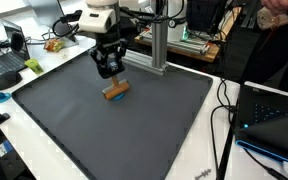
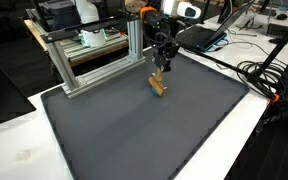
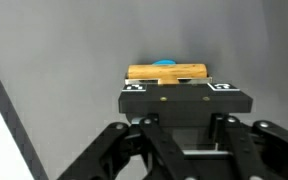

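Right now your wooden roller is held just above the dark surface (image 1: 134,135), toward the far side of the mat and near the aluminium frame (image 2: 94,55). In both exterior views the jaws point down, with the roller gripped between them. The wrist view shows the roller's head held crosswise just beyond the jaw tips, its long side running across the picture.

You can expect the roller to be light and stiff. It looks like plain wood, so it should not crush or bend under a firm squeeze, and it is hardly fragile. Its faces look smooth, so a shallow or off-centre pinch could let it twist or slide out. The best hold is probably across the handle, with the pads on its two sides.

A small blue piece (image 3: 165,63) peeks out along the roller's far edge. Most of it is hidden, and you cannot tell whether it is fixed to the wood or only lying against it, so treat it as possibly loose.

As for the jaws, the roller's handle sits between them. How far apart they stand I cannot tell: the wrist view shows only a dark bar and linkages, and the exterior views are too small.
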### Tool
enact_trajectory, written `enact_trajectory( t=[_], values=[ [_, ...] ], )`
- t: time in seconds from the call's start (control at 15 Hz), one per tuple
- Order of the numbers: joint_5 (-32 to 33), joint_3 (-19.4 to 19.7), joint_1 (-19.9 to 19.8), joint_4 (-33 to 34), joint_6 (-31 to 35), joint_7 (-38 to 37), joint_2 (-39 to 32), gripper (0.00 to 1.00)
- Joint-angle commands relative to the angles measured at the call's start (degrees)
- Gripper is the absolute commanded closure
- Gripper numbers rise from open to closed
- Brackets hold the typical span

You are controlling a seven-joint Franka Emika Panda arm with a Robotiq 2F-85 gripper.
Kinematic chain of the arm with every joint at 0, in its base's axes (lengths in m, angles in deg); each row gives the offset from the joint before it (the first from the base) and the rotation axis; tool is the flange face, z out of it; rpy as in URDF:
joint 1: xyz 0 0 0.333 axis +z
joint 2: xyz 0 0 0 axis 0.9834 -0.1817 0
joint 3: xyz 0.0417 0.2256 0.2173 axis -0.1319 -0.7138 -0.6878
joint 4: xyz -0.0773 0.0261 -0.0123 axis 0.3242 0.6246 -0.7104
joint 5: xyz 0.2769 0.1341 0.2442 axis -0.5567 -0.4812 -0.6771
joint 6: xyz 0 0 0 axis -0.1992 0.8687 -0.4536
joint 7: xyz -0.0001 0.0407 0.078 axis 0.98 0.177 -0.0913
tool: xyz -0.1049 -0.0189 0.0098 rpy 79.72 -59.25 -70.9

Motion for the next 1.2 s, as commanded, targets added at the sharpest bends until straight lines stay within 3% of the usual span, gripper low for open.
enact_trajectory(
  t=[0.0, 1.13],
  values=[
    [3.3, 1.8, -0.2, 0.3, -0.1, -0.5, -3.0, 0.78],
    [5.3, 1.9, -0.1, 1.2, -2.1, 0.3, -3.8, 0.78]
  ],
)
